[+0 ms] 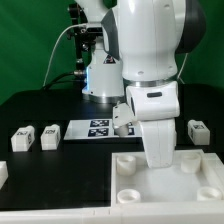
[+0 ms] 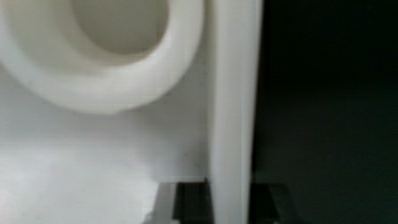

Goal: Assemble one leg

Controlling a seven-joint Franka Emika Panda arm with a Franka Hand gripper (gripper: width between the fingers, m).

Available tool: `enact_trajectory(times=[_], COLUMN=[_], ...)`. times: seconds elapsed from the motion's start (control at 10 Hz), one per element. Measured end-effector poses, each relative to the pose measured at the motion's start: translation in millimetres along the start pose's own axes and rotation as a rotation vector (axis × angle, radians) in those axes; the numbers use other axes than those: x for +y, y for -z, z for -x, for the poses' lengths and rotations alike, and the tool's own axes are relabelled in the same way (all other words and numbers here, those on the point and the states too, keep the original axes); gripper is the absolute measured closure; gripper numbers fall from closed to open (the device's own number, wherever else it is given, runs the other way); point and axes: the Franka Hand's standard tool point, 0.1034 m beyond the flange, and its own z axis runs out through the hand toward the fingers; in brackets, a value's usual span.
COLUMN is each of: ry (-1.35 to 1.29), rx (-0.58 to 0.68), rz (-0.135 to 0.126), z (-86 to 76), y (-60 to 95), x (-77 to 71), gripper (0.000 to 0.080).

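The large white panel (image 1: 175, 185) with round corner sockets lies at the front of the table. My gripper (image 1: 158, 163) is down on it. In the wrist view the panel's thin edge wall (image 2: 228, 100) runs between my two dark fingers (image 2: 187, 203), and my gripper (image 2: 228, 198) is closed on that edge. A round socket (image 2: 107, 50) shows close by. No leg is in my grasp. Two small white legs (image 1: 22, 140) (image 1: 49, 135) with square markers lie at the exterior view's left. A third leg (image 1: 197, 129) lies at its right.
The marker board (image 1: 98, 128) lies flat behind the panel, partly hidden by my arm. Another small white piece (image 1: 3, 171) sits at the exterior view's left edge. The arm's base (image 1: 100, 75) and cables stand at the back. The table is black.
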Motion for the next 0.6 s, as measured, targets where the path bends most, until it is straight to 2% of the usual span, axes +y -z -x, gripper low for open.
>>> enact_trajectory(times=[0.3, 0.5, 0.6], ry=[-0.001, -0.003, -0.003], rx=[0.001, 0.001, 0.000], rz=[0.002, 0.002, 0.002], z=[0.7, 1.4, 1.7], y=[-0.5, -0.6, -0.6], x=[-0.4, -0.3, -0.3], gripper=[0.0741, 0.0445, 0.0445])
